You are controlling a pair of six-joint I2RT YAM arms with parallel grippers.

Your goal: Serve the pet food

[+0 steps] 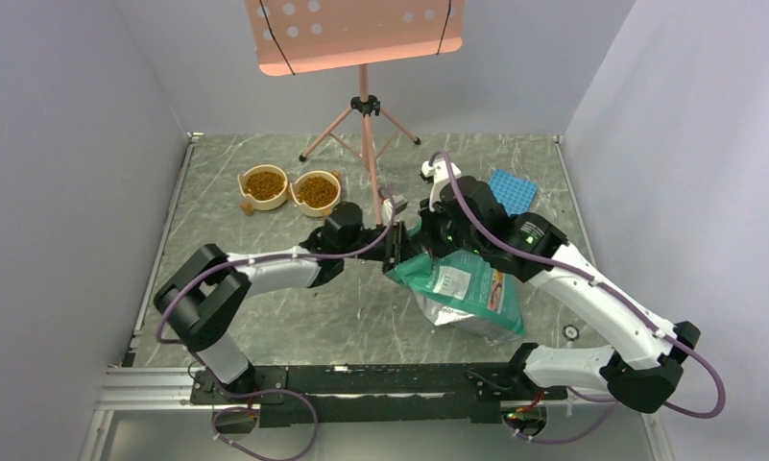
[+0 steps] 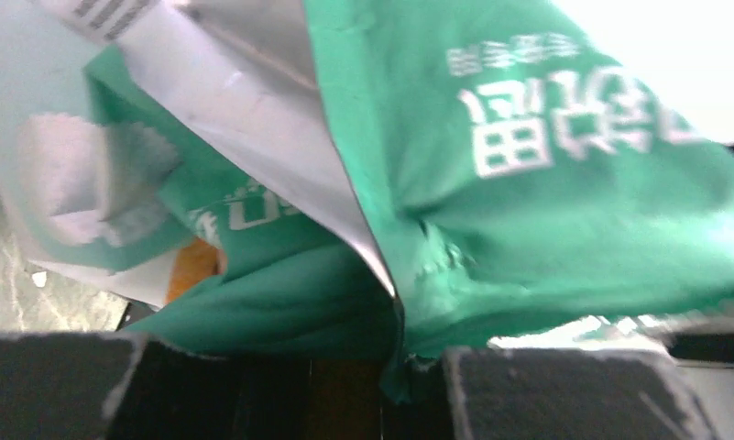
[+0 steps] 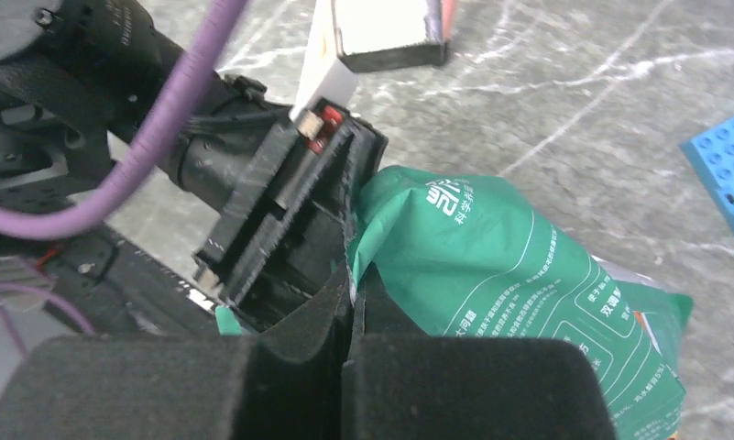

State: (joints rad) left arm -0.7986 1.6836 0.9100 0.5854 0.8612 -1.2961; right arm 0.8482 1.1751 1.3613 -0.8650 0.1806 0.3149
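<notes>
The table (image 1: 265, 317) has a grey, white-veined marbled top. Taking its middle as the clock's centre in the top view, two cream bowls sit side by side at 11 o'clock, the left bowl (image 1: 265, 206) and the right bowl (image 1: 315, 212) almost touching, each filled with brown pet food (image 1: 264, 182). At 12 o'clock a pink tripod stand (image 1: 365, 125) plants its spread feet on the surface. A blue studded board (image 1: 512, 190) lies flat at 2 o'clock. Just off centre toward 4 o'clock a green bag (image 1: 467, 288) rests its lower end on the top. Farther out at 4 o'clock, near the edge, lies a small round disc (image 1: 571, 332).
</notes>
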